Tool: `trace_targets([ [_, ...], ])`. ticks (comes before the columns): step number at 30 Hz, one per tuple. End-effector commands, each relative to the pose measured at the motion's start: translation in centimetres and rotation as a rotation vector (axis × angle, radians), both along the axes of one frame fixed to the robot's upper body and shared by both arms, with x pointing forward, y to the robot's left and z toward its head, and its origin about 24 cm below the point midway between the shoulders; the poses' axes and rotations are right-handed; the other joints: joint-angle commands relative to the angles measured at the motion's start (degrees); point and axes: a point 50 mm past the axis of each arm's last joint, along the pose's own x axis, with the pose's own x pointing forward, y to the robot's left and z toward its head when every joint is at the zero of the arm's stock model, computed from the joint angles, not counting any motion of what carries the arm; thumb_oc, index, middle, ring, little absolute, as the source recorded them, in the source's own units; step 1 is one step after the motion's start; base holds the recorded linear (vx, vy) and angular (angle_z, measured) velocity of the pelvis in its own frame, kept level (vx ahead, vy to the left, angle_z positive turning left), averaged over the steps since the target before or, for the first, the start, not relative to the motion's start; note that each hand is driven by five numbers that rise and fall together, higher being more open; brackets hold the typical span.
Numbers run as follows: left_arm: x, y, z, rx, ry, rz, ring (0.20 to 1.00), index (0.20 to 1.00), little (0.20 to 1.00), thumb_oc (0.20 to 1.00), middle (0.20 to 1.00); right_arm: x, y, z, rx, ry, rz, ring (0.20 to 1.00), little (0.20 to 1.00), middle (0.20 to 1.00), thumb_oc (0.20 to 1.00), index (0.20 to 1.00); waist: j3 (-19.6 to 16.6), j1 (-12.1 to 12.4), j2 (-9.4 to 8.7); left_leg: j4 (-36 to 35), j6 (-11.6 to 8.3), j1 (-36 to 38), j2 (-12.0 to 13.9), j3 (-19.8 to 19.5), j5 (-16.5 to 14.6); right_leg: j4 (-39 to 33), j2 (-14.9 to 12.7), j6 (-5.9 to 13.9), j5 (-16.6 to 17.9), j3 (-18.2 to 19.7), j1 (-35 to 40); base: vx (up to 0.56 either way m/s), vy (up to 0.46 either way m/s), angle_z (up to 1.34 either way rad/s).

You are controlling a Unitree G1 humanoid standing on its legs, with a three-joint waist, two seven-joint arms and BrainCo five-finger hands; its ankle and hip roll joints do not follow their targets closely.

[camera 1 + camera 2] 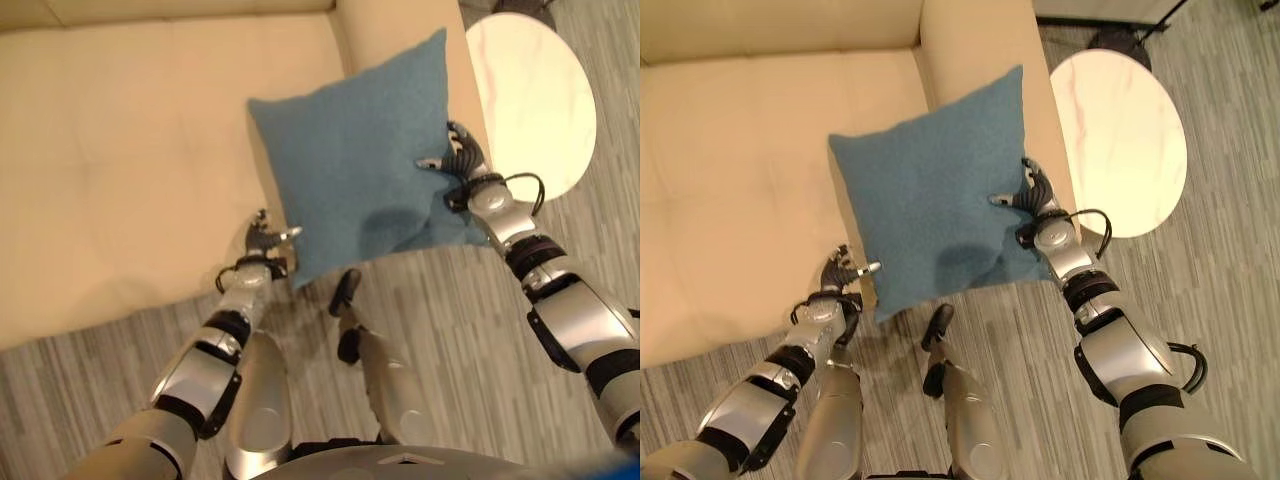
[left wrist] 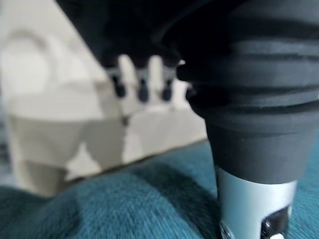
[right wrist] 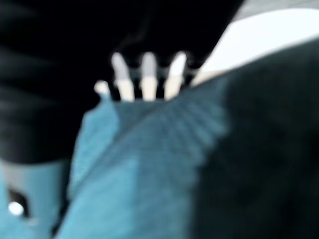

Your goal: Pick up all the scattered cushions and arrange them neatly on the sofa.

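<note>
**Blue cushion between two open hands on the sofa's arm**

Fingers [image 1: 452, 140] of the right hand [image 1: 462, 158] open at the right edge of the blue cushion [image 1: 360, 160], thumb in front, fabric dented just below. Fingers of the left hand [image 1: 265, 240] open at the cushion's lower left corner, thumb sticking out toward it; not yet pinching that corner, as far as can be told. In the left wrist view, dark-tipped fingers [image 2: 142, 82] in a row past teal fabric [image 2: 124, 204].

Cushion resting between both hands, tilted like a diamond, over the front end of the cream sofa [image 1: 120, 160] and its armrest [image 1: 390, 25]. Seat bare, pale, softly tufted.

Beyond the armrest, to the right, a round white side table [image 1: 535, 100] on striped grey floor [image 1: 450, 300].
</note>
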Motion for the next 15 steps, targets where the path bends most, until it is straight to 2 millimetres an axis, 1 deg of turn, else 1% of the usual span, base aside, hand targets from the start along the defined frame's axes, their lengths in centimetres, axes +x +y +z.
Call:
trace_targets([
  [1, 2.2, -0.9, 3.6, -0.073, -0.127, -0.01, 1.0, 1.0, 1.0, 1.0, 1.0, 0.3, 2.2, 2.5, -0.07, -0.098, 0.09, 1.0, 1.0, 1.0, 1.0, 1.0, 0.6, -0.3, -3.29, 0.5, 2.03, -1.7, 0.0, 3.8, 1.9, 5.0, -0.8, 4.05, -2.6, 3.2, 0.3, 0.0, -0.039, 0.0],
  [2, 2.2, -0.9, 3.6, -0.074, -0.127, -0.01, 1.0, 1.0, 1.0, 1.0, 1.0, 0.3, 2.2, 2.5, -0.07, -0.098, 0.09, 1.0, 1.0, 1.0, 1.0, 1.0, 0.5, -0.3, -3.29, 0.5, 2.03, -1.7, 0.0, 3.8, 1.9, 5.0, -0.8, 4.05, -2.6, 3.2, 0.2, -0.01, -0.03, 0.0],
  [4, 2.7, -1.0, 4.6, -0.108, -0.158, 0.002, 1.0, 1.0, 1.0, 1.0, 1.0, 0.2, 2.7, 2.9, -0.069, -0.117, 0.107, 1.0, 1.0, 1.0, 1.0, 1.0, 0.6, -0.9, -3.87, 1.1, 1.94, -2.7, 0.2, 3.8, 1.7, 5.4, -0.6, 3.97, -2.6, 3.3, -0.9, 0.0, 0.0, 0.0],
  [6, 3.3, -1.8, 5.9, -0.197, -0.216, 0.002, 1.0, 1.0, 1.0, 1.0, 1.0, 0.2, 3.4, 3.7, -0.061, -0.146, 0.131, 1.0, 1.0, 1.0, 1.0, 1.0, 0.7, -1.5, -4.62, 1.7, 1.93, -3.7, 0.4, 3.8, 1.4, 5.6, -0.3, 3.87, -2.6, 3.6, -1.9, 0.01, -0.038, 0.0],
  [8, 3.7, -2.6, 7.1, -0.282, -0.268, 0.005, 1.0, 1.0, 1.0, 1.0, 1.0, 0.2, 4.0, 3.7, -0.055, -0.152, 0.143, 1.0, 1.0, 1.0, 1.0, 1.0, 0.7, -1.8, -5.1, 2.1, 1.87, -4.3, 0.6, 3.7, 1.2, 5.6, 0.0, 3.81, -2.6, 3.8, -2.5, 0.02, -0.039, -0.02],
  [9, 3.8, -3.3, 7.6, -0.323, -0.29, -0.011, 1.0, 1.0, 1.0, 1.0, 1.0, 0.1, 4.3, 3.9, -0.042, -0.158, 0.147, 1.0, 1.0, 1.0, 1.0, 1.0, 0.8, -2.0, -5.26, 2.1, 1.86, -4.4, 0.7, 3.7, 1.1, 5.4, 0.1, 3.8, -2.5, 3.9, -2.6, 0.02, -0.036, -0.02],
  [10, 3.9, -4.7, 8.4, -0.378, -0.331, -0.049, 1.0, 1.0, 1.0, 1.0, 1.0, 0.1, 4.9, 3.9, -0.03, -0.165, 0.157, 1.0, 1.0, 1.0, 1.0, 1.0, 0.9, -2.2, -5.51, 2.2, 1.85, -4.5, 0.8, 3.9, 0.9, 5.0, 0.3, 3.84, -2.2, 4.0, -2.6, 0.02, -0.037, 0.0],
  [11, 3.8, -5.5, 8.8, -0.434, -0.353, -0.07, 1.0, 1.0, 1.0, 1.0, 1.0, 0.1, 5.3, 4.0, -0.031, -0.169, 0.168, 1.0, 1.0, 1.0, 1.0, 1.0, 1.0, -2.3, -5.63, 2.2, 1.84, -4.5, 0.8, 3.9, 0.8, 4.6, 0.5, 3.91, -1.9, 4.1, -2.6, 0.0, 0.0, 0.0],
  [13, 3.6, -6.6, 9.3, -0.528, -0.386, -0.089, 1.0, 1.0, 1.0, 1.0, 1.0, -0.1, 5.8, 4.0, -0.031, -0.175, 0.184, 1.0, 1.0, 1.0, 1.0, 1.0, 0.9, -2.4, -5.73, 2.1, 1.86, -4.3, 0.9, 4.0, 0.6, 4.2, 0.7, 3.93, -1.7, 4.4, -2.6, 0.01, -0.001, -0.02],
  [15, 3.2, -9.2, 10.2, -0.695, -0.427, -0.153, 1.0, 1.0, 1.0, 1.0, 1.0, -0.2, 6.4, 3.7, -0.023, -0.172, 0.197, 1.0, 1.0, 1.0, 1.0, 1.0, 0.9, -2.5, -5.53, 1.4, 1.8, -3.8, 0.8, 4.0, 0.6, 3.7, 0.8, 4.05, -1.5, 4.6, -2.3, 0.02, -0.009, -0.07],
])
